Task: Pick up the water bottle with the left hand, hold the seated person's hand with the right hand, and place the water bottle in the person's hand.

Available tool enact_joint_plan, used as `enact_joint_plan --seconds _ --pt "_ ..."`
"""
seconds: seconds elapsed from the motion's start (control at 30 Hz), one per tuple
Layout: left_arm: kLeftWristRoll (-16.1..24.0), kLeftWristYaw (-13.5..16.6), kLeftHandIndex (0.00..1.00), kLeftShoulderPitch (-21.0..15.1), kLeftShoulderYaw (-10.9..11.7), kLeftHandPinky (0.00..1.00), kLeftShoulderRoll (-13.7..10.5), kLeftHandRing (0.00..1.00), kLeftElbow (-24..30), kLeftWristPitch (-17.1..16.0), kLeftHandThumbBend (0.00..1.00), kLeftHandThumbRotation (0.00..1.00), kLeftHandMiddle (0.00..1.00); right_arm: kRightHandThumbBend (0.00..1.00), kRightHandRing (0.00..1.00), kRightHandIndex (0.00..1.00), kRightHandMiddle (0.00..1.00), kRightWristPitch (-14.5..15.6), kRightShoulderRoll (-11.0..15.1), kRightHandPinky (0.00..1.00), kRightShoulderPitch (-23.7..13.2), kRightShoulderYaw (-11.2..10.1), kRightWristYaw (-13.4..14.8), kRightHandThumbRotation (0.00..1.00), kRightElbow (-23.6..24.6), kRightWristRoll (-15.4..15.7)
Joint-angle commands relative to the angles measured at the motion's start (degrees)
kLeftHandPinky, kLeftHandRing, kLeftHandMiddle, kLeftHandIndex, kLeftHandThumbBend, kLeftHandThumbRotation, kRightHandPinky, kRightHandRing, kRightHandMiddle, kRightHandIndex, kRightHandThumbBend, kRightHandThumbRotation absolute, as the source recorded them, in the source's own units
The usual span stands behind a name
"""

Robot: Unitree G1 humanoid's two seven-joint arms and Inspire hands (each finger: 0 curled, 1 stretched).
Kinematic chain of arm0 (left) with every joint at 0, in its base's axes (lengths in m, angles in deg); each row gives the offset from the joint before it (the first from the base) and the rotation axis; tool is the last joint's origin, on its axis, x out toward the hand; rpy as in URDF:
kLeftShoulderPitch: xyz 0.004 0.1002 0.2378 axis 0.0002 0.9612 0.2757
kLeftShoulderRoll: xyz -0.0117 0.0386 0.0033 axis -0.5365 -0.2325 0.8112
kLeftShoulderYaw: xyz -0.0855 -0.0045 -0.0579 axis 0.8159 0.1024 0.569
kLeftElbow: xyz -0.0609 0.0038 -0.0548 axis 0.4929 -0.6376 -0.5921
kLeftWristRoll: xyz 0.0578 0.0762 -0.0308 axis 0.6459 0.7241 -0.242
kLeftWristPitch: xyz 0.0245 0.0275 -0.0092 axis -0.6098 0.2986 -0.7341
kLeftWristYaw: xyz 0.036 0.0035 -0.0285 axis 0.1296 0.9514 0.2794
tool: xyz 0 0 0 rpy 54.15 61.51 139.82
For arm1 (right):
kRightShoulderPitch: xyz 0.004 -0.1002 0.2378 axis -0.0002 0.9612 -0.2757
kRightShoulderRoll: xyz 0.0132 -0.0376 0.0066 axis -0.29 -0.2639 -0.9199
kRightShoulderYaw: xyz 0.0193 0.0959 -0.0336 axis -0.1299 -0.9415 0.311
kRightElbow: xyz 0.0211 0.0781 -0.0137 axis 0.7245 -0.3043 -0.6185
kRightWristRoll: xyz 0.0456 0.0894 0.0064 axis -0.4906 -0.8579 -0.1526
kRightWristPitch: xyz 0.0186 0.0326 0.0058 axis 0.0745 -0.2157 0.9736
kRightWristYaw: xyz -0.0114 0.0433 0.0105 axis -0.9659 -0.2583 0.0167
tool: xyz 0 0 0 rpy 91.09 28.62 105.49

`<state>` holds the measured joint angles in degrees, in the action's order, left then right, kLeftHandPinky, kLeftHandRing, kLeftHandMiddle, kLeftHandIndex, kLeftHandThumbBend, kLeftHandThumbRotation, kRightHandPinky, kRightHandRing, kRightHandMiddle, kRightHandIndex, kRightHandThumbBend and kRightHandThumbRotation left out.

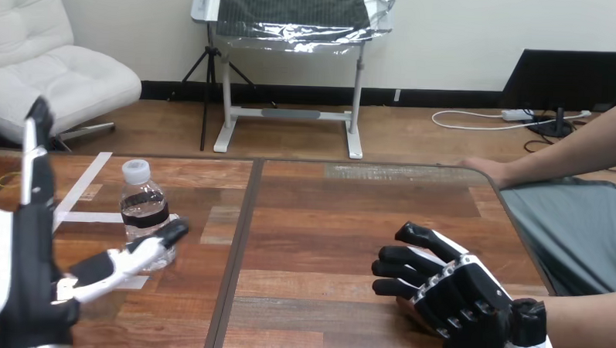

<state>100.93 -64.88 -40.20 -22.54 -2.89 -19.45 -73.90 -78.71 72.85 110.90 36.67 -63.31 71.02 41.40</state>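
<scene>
Wooden surface (350, 222) with white tape marks (88, 183) carried an upright, capped water bottle (143, 211) on its left part. Beside it stood the left hand (23, 272), open, fingers straight up, thumb reaching to the bottle's lower side, touching or nearly so. Near the front right edge, the right hand (451, 291) lay over the person's hand (408, 307), fingers curled down around it. At the far right edge rested the person's other hand (484, 169), well apart from the bottle.
</scene>
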Motion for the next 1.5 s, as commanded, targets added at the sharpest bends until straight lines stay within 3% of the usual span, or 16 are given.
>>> enact_joint_plan --seconds 0.0,0.2,0.6,1.2,1.47 --pt "0.6 1.3 1.0 -4.2 1.2 1.0 -2.3 1.0 -1.7 0.8 1.0 0.12 1.0 0.68 0.71 0.76 0.72 0.0 -0.1 0.67 -2.2 -0.3 -0.2 1.0 1.8 0.0" --pt "0.2 2.3 0.99 -6.0 2.2 0.99 -3.6 0.99 -3.2 3.2 1.0 0.15 0.99 0.68 0.71 0.76 0.72 0.1 -0.1 0.67 -2.3 -0.4 -0.4 1.0 1.7 -0.1" --pt "-2.6 2.1 0.97 -10.3 2.9 0.96 -5.7 0.98 -8.9 4.7 1.0 0.17 0.98 0.67 0.7 0.75 0.72 -0.1 0.1 0.66 -2.8 -0.5 -0.9 1.0 1.3 0.0" --pt "-4.2 1.7 0.97 -18.0 1.7 1.0 -7.8 1.0 -19.4 7.7 1.0 0.14 1.0 0.66 0.69 0.75 0.72 -0.1 0.2 0.64 -3.6 -0.9 -1.5 1.0 0.8 0.0" --pt "-3.8 1.5 0.99 -21.4 1.0 1.0 -9.4 1.0 -24.7 8.4 0.99 0.2 1.0 0.67 0.69 0.74 0.71 0.0 0.1 0.63 -3.6 -0.9 -1.4 1.0 0.8 0.1"
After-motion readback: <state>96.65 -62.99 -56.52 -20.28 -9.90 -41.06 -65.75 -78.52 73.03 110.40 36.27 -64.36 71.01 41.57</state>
